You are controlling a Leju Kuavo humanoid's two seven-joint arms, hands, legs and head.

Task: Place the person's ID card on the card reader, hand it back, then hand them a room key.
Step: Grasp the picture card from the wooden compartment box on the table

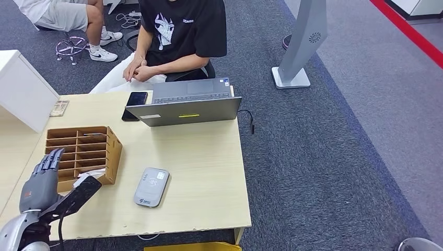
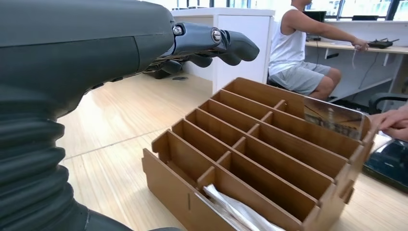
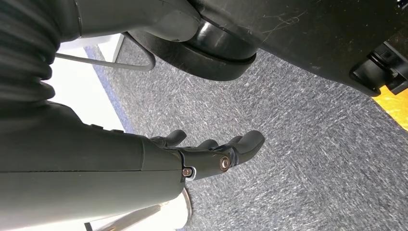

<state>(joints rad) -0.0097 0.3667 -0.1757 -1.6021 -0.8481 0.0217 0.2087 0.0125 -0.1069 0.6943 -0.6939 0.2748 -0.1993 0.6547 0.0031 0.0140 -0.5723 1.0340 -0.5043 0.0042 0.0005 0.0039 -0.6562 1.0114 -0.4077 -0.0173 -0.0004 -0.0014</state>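
Left hand point(image 1: 44, 180): is being held over the bench's near left corner, just beside the rack; fingers point(image 2: 211, 41) are stretched out and apart, nothing is being gripped.
Right hand point(image 3: 211, 156): is hanging over grey carpet point(image 3: 308, 159) off the bench; fingers are loosely extended, slightly curled, nothing is being held.
Reader point(image 1: 151, 186): a flat grey card reader is lying on the bench point(image 1: 203, 157), near the front edge, to the right of the rack and apart from it; nothing is lying on top of it.
Rack point(image 1: 83, 151): a wooden box of slots is sitting on the left part of the bench; pale flat pieces, possibly cards or sleeves, are resting in the nearest compartment point(image 2: 240, 211), and a clear plate point(image 2: 332, 118) is standing in a far slot.
ID card: which item it is cannot be told from these views.
Person point(image 1: 177, 31): is being seen seated at the far side of the bench, hands clasped together.
Laptop point(image 1: 188, 104): is lying open at the far edge, lid toward the robot.
Phone point(image 1: 135, 102): a dark one is lying just left of the laptop.
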